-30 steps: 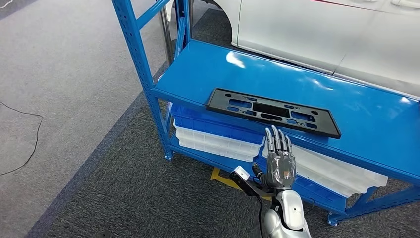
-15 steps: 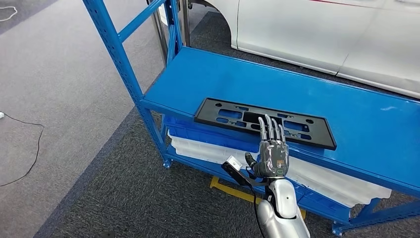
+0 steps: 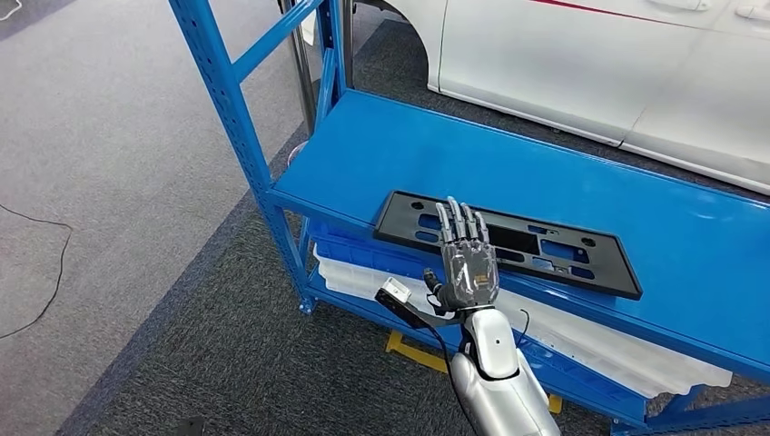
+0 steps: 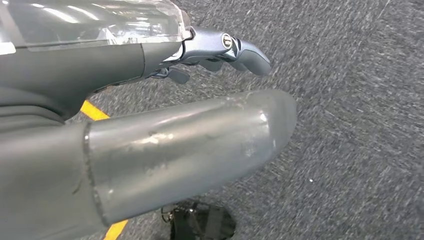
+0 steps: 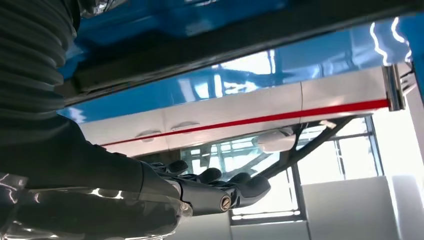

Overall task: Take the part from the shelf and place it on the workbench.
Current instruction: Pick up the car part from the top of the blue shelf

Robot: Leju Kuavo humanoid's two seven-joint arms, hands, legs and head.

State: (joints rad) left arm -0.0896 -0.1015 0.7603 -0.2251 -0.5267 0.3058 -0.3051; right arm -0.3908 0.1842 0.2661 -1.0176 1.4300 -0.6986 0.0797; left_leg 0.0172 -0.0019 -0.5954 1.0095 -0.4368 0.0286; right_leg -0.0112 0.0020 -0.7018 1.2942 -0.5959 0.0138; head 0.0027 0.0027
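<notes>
Grey carpet point(image 3: 136, 182) covered the floor beneath a blue steel shelf point(image 3: 545, 182), with a white car point(image 3: 617, 64) beyond it. White trays point(image 3: 599, 341) were stacked on the lower tier. The black part point(image 3: 536, 247) lay flat near the shelf's front edge. The right hand point(image 3: 468, 263), fingers straight and together, extended over the part's near edge, holding nothing. The left hand point(image 4: 165, 145) hung above the carpet; it was open and empty.
</notes>
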